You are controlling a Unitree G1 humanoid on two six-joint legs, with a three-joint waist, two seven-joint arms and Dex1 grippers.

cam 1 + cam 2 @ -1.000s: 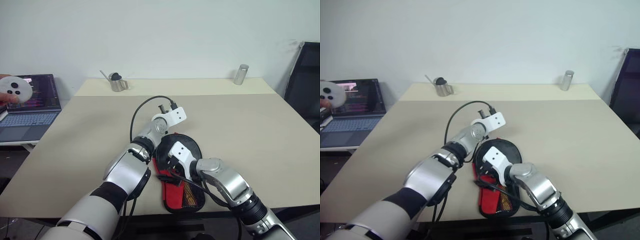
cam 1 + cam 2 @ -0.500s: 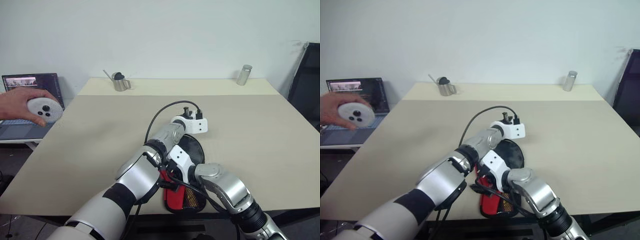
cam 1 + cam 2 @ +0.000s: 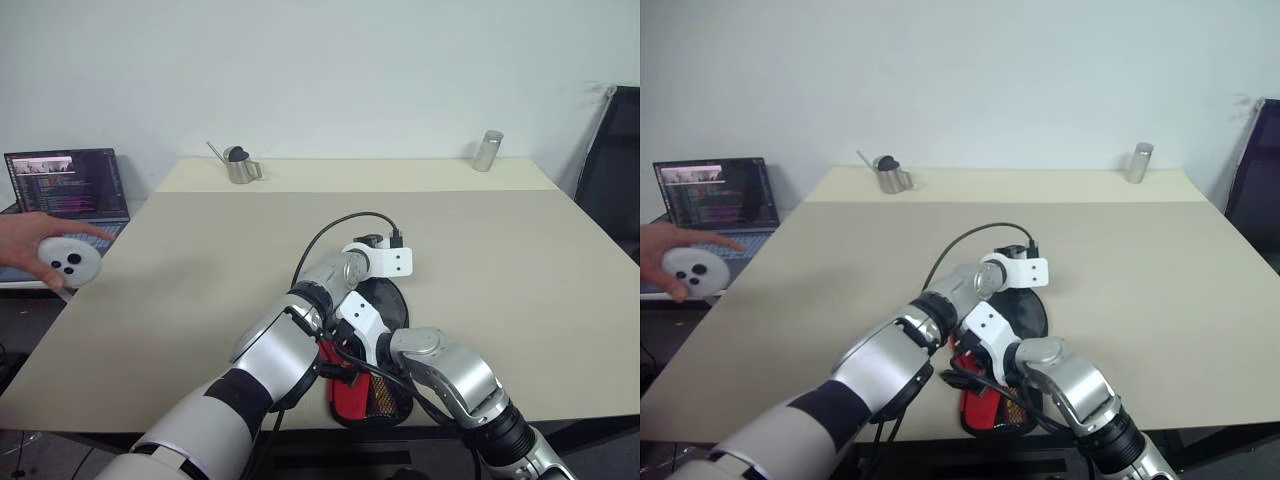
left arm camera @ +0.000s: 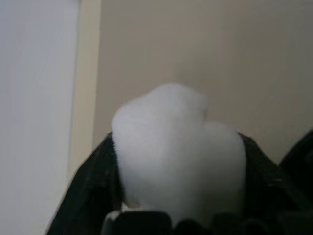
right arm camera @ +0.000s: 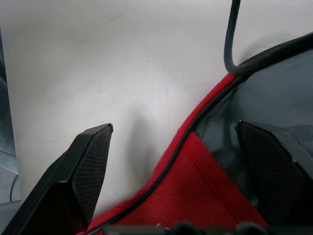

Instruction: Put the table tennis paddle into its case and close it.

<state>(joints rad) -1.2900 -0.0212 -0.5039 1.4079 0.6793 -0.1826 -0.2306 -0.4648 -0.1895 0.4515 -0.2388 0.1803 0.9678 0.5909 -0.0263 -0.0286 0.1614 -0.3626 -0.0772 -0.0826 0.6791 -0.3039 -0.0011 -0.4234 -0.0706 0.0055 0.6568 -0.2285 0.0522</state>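
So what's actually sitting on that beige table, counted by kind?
Metal pitchers: 1
Metal cylinders: 1
Paddle cases, red and black: 1
Total: 3

The case (image 3: 372, 375) lies flat on the table's near edge, its round black end pointing away from the robot and its red side with gold mesh toward the near edge. A red rim with a black line runs along its edge. The paddle cannot be made out.
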